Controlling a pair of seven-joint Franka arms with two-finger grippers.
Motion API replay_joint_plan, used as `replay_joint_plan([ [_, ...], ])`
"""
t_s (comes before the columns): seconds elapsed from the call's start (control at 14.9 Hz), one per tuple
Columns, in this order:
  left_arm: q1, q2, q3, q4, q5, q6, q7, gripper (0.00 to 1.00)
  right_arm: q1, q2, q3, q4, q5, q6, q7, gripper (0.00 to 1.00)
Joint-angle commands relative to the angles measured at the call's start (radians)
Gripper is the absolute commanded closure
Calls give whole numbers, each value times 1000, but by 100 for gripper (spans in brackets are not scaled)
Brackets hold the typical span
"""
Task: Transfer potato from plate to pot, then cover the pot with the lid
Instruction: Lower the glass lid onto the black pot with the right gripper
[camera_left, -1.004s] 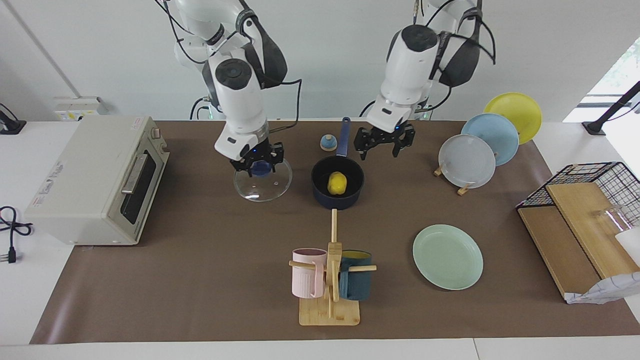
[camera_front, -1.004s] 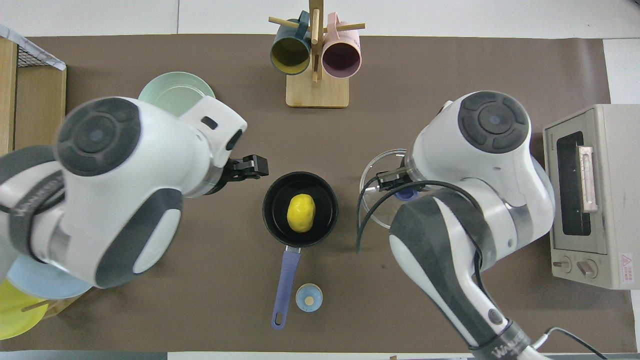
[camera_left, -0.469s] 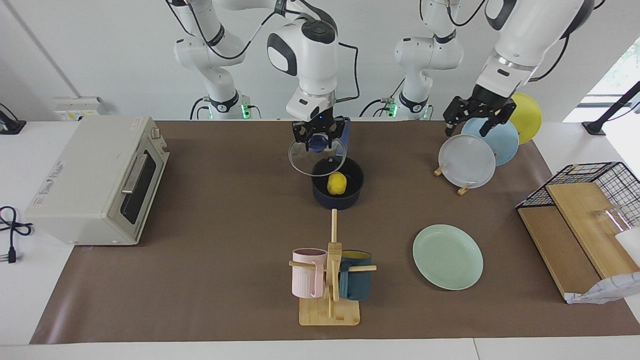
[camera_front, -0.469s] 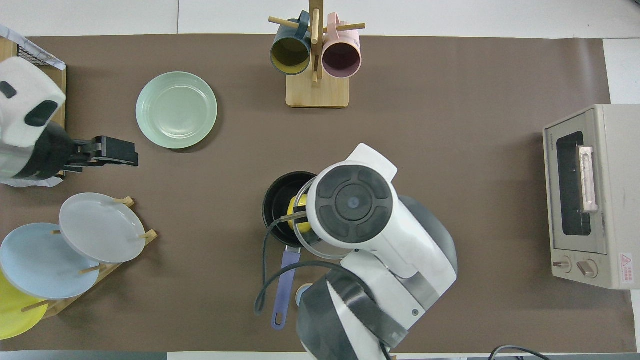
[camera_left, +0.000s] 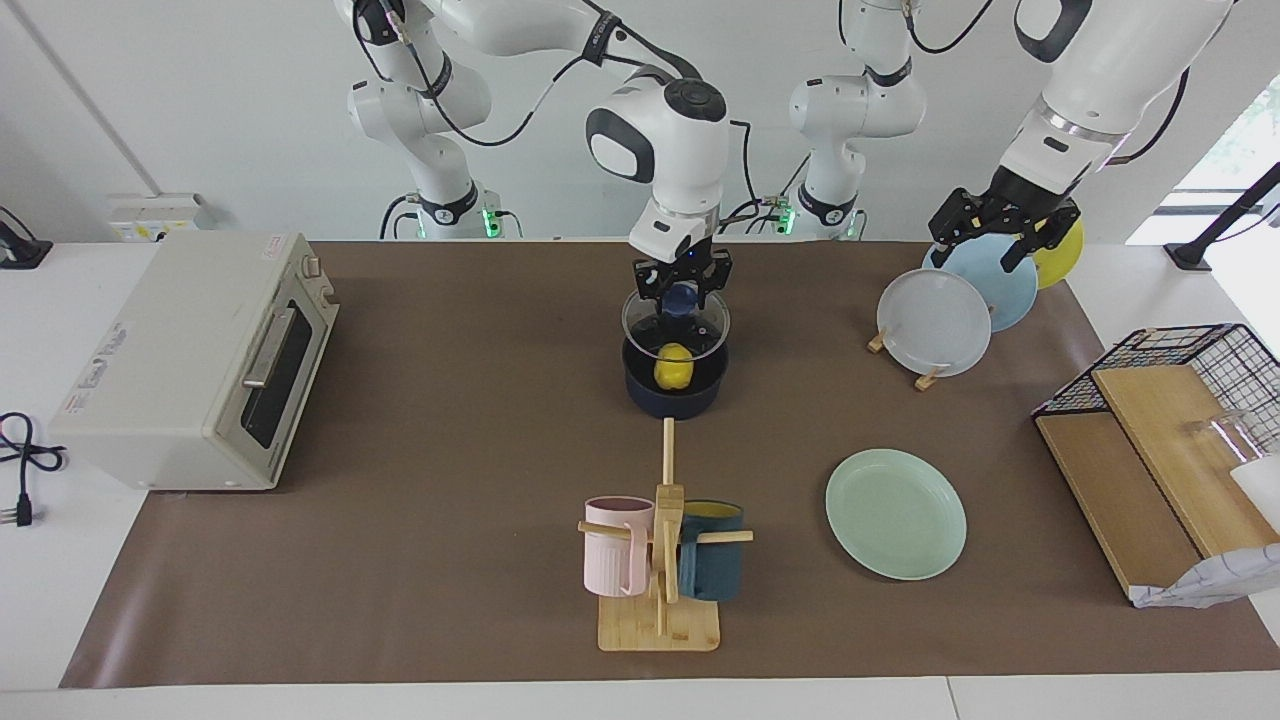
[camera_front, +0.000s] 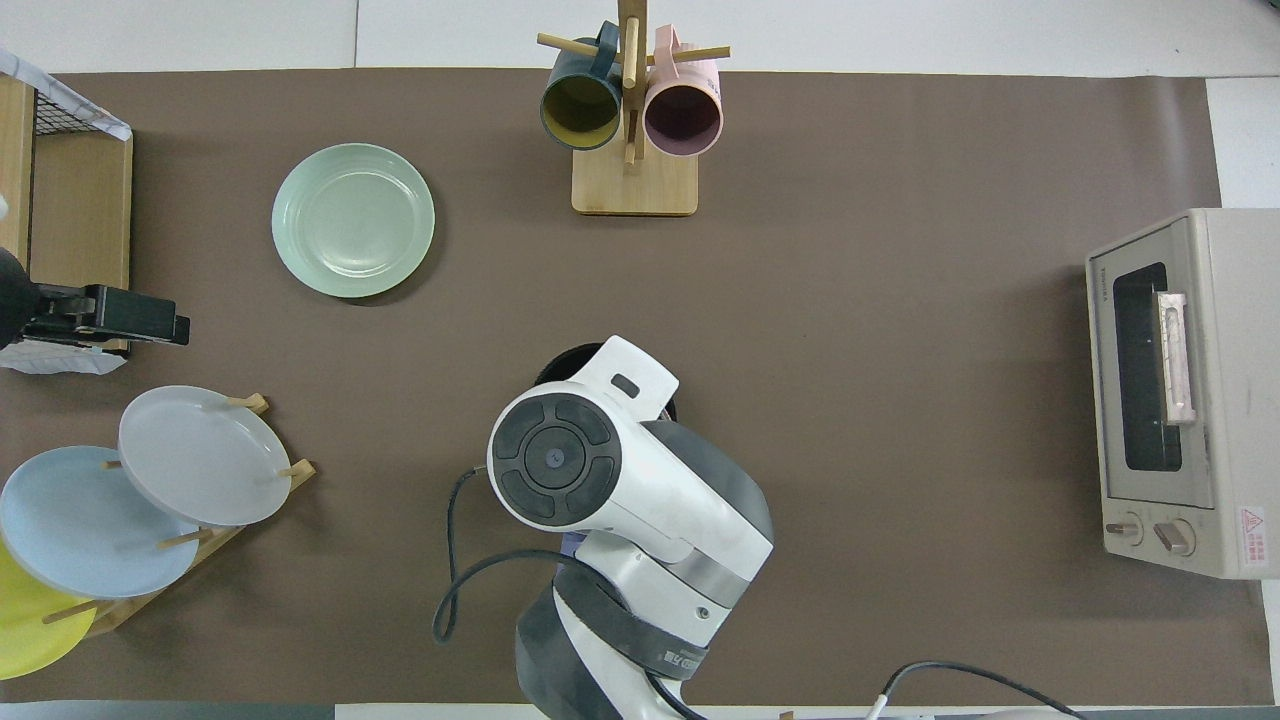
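Stage shown: the first half of the task is done, the second half is under way. The potato (camera_left: 675, 366) lies inside the pot (camera_left: 676, 385), and the plate (camera_left: 895, 513) stands bare on the worktop (camera_left: 420, 500), well apart from the pot, farther from me and toward my left arm's end.

My right claw (camera_left: 681, 296) is clamped shut on the blue knob of the lid (camera_left: 676, 325) and holds it over the pot's mouth. In the facing view the lid hangs about level, its rim near the pot's rim; whether the two already touch I cannot tell. In the overhead view my own right arm hides the pot, all but a dark sliver of its rim (camera_front: 570, 356).

My left claw (camera_left: 1003, 218) waits with its fingers spread, holding nothing, raised over the rack of plates (camera_left: 935, 322) at my left arm's end.

Left to do, as I judge it: lower the lid, seat it on the rim all round, and let go of the knob.

Appearance: the potato is a small, glossy, bright yellow lump, seen through the clear glass; the lid is round with a metal rim and about as wide as the dark navy pot.
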Motion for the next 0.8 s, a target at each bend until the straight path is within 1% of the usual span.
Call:
replay_joint_plan([
  [0.0,-6,19,10,38,17,-48,-30,0,4,22,11,28,-43,27,24,100],
  [0.07,-7,27,19,72,18,-80,-30,0,-5,25,11,23,-49,38,22,100],
  [0.2,-16,54,20,124,64,-135,-30,0,1,39,10,23,-57,49,25,100],
  [0.33,-24,53,28,113,73,-138,-31,0,2,51,11,23,-89,47,22,100],
  [0.47,-24,45,31,75,73,-138,-42,0,-2,57,11,23,-91,47,21,100],
  [0.6,-26,53,28,83,73,-129,-42,0,-5,63,11,23,-92,47,21,100],
  [0.74,-26,57,25,84,75,-94,-42,0,-5,63,11,25,-92,49,21,100],
])
